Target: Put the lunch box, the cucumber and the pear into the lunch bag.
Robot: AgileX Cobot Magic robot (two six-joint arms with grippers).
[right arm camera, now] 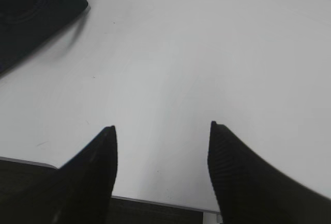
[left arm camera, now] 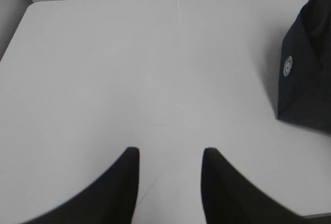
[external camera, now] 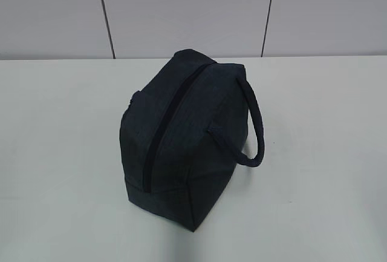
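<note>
The dark navy lunch bag [external camera: 181, 135] stands in the middle of the white table, its zipper line running along the top and its looped strap handle [external camera: 257, 123] hanging to the right. One corner of the lunch bag [left arm camera: 305, 74] shows at the right edge of the left wrist view, another corner of the lunch bag [right arm camera: 36, 12] at the top left of the right wrist view. My left gripper [left arm camera: 169, 154] is open over bare table, nothing between its fingers. My right gripper [right arm camera: 162, 128] is open wider above the table's near edge, also empty. The lunch box, cucumber and pear are out of view.
The white table [external camera: 60, 153] spreads on all sides of the bag. A grey panelled wall [external camera: 181, 8] closes the far side. The table's near edge [right arm camera: 155, 200] runs just under my right gripper. Neither arm shows in the exterior view.
</note>
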